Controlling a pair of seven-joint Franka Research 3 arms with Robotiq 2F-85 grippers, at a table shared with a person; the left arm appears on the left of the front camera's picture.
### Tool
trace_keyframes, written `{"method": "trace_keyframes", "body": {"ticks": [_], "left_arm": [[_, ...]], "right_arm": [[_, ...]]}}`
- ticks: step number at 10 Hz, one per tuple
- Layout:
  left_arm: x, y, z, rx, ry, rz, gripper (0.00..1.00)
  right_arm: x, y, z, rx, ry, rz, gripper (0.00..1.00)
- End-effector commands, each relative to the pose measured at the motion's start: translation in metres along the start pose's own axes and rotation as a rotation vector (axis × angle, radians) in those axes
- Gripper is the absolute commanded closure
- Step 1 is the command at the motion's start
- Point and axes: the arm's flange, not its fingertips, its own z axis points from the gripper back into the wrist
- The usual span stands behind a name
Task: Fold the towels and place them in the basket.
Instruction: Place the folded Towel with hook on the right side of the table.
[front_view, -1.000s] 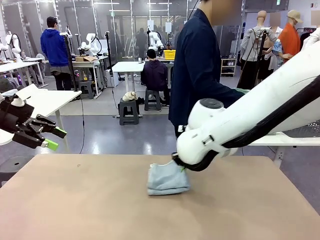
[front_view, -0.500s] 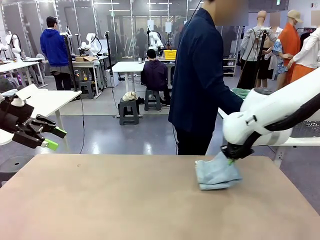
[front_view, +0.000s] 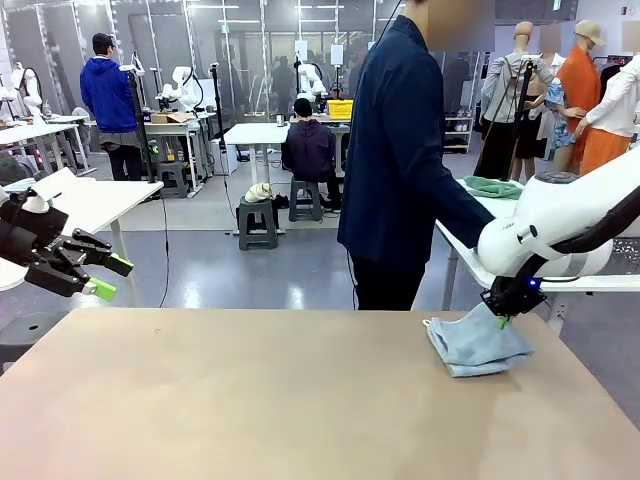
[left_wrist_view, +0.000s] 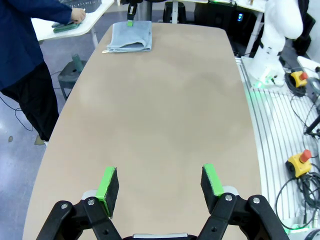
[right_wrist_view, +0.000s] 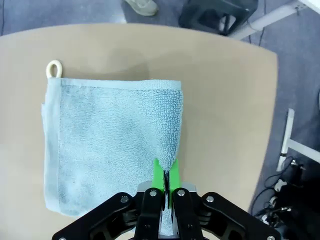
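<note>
A folded pale blue-grey towel (front_view: 475, 342) lies on the tan table (front_view: 250, 400) near its far right side. My right gripper (front_view: 503, 318) is shut on the towel's upper right edge and lifts that edge a little. In the right wrist view the green pads (right_wrist_view: 159, 176) pinch a fold of the towel (right_wrist_view: 105, 150), which has a small cream loop (right_wrist_view: 54, 68) at one corner. My left gripper (front_view: 105, 278) hangs open over the table's left edge with nothing between its fingers, as the left wrist view (left_wrist_view: 160, 182) confirms; the towel (left_wrist_view: 129, 36) lies far from it. The basket is out of view.
A person in a dark blue jacket (front_view: 400, 160) stands at the far side, a hand on a dark green cloth (front_view: 492, 187) on a white side table (front_view: 470, 235) to the right. An emergency-stop button (left_wrist_view: 301, 160) and cables lie beside the table.
My right gripper has pulled the towel from the table's middle to its far right side. The left gripper has stayed where it was, open.
</note>
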Motion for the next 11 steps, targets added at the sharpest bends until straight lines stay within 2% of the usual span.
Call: {"method": "trace_keyframes", "body": {"ticks": [1, 7, 9, 10, 11], "left_arm": [[0.002, -0.001, 0.002, -0.007, -0.017, -0.012, 0.16], [0.002, -0.001, 0.002, -0.007, -0.017, -0.012, 0.16], [0.002, -0.001, 0.002, -0.007, -0.017, -0.012, 0.16], [0.002, -0.001, 0.002, -0.007, -0.017, -0.012, 0.16], [0.002, -0.001, 0.002, -0.007, -0.017, -0.012, 0.16]], "right_arm": [[0.014, -0.021, 0.003, -0.035, 0.005, 0.039, 0.96], [0.005, -0.049, -0.01, -0.018, 0.019, -0.055, 0.96], [0.006, -0.05, -0.014, -0.025, 0.02, -0.07, 0.75], [0.006, -0.05, -0.012, -0.028, 0.016, -0.069, 0.75], [0.005, -0.05, -0.009, -0.03, 0.016, -0.066, 0.55]]}}
